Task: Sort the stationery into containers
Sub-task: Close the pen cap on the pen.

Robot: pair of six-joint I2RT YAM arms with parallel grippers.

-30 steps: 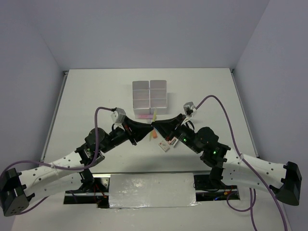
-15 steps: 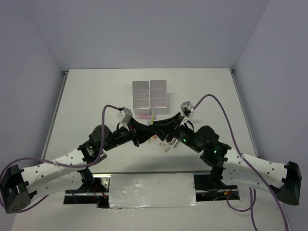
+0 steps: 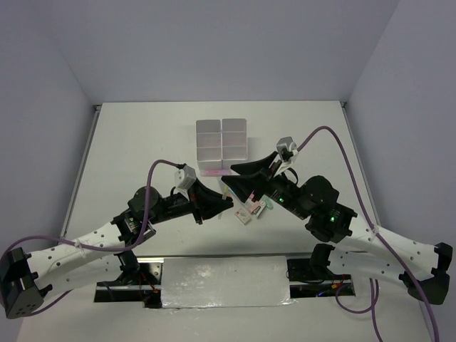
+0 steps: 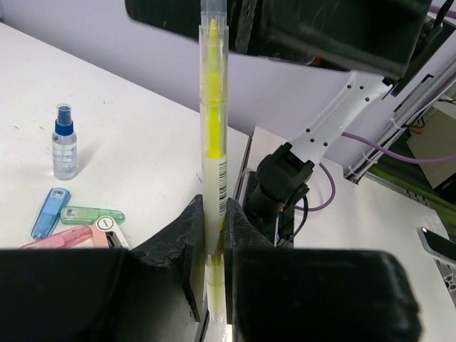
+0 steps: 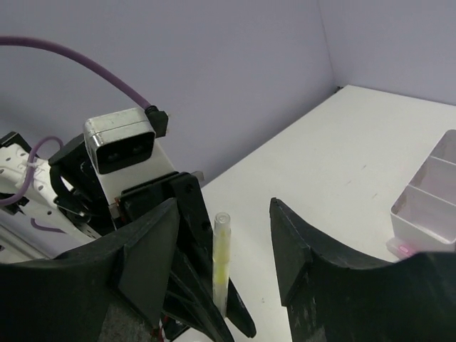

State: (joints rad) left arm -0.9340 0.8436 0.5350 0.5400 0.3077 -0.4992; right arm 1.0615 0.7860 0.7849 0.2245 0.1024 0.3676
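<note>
Right gripper [image 5: 222, 214] has let go of the yellow pen [image 4: 212, 142] and moved up. A sec ago both grippers met on the pen at frame centre, just below the containers [image 3: 221, 135]. Its fingers [image 5: 146, 249] now stand spread wide, w/ the pen upright in the gap btwn them, touching neither. Left gripper [image 4: 214, 239] sits slightly lower in the top view than before.

Left gripper pinches the pen near its lower end, fingers [image 4: 178, 239] pressed against the barrel from both sides. Pen stands vertical in the left wrist view: clear cap at top, yellow core showing thru, barcode on the barrel just above the grip. It's held off the table [image 3: 142, 142], mid-frame in the top view, below the containers and apart from them.

Containers are a white 2-by-3 block, upper centre of the top view and at the far right edge of the right wrist view. Pink marker [image 3: 214, 172] lies on the table along the block's lower edge; touching or just beside, can't tell.

Other stationery shows at the left of the left wrist view:
- blue-capped bottle [image 4: 64, 142], upright
- below it, lying close together: blue piece [image 4: 50, 211], green piece [image 4: 92, 214], pink piece [image 4: 57, 239]
</note>
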